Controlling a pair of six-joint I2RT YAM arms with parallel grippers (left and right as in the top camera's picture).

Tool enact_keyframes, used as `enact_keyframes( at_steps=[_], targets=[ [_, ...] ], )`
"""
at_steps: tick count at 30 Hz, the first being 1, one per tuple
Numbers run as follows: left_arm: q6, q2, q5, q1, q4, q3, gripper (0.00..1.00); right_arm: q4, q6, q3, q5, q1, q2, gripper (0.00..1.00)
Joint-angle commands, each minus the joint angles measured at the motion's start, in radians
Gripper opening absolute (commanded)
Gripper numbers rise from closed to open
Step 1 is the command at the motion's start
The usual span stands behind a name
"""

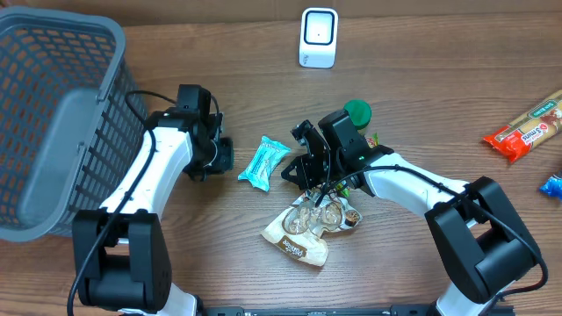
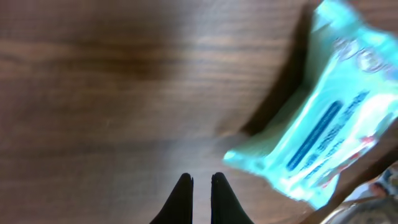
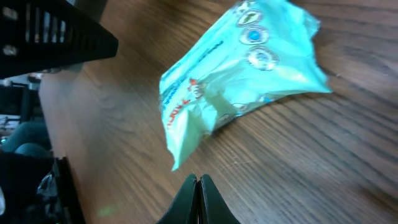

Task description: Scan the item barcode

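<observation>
Packet (image 1: 263,163) is seen ungripped at centre frame; left gripper (image 2: 201,180) and right gripper (image 3: 198,180) are closed, empty. Pickup is judged pending: jaws must be opened around it.

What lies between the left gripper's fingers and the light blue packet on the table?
Nothing: only bare wooden table separates the left gripper from the packet, shown in the left wrist view.

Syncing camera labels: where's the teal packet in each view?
Overhead: teal packet lies just left of picture centre.
Left wrist: packet on the right side, beyond the shut left hand.
Right wrist: packet at upper centre, above the shut right hand.
Shared landmark: the wood-grain table.
</observation>
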Motion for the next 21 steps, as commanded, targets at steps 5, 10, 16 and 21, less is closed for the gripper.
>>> enact_keyframes(
  at_steps=[5, 10, 16, 21],
  targets=[
    [-0.014, 0.020, 0.020, -0.118, 0.071, -0.003, 0.04, 0.053, 0.028, -0.004, 0.052, 0.006, 0.028, 0.04],
    [-0.022, 0.026, -0.011, -0.157, 0.095, -0.003, 0.04, 0.093, 0.050, -0.004, 0.052, 0.007, 0.069, 0.04],
    [-0.022, 0.026, -0.011, -0.157, 0.101, -0.004, 0.04, 0.116, 0.050, -0.004, 0.044, 0.008, 0.133, 0.04],
    [-0.022, 0.027, -0.039, -0.157, 0.106, -0.004, 0.04, 0.156, 0.053, -0.004, 0.041, 0.023, 0.157, 0.04]
  ],
)
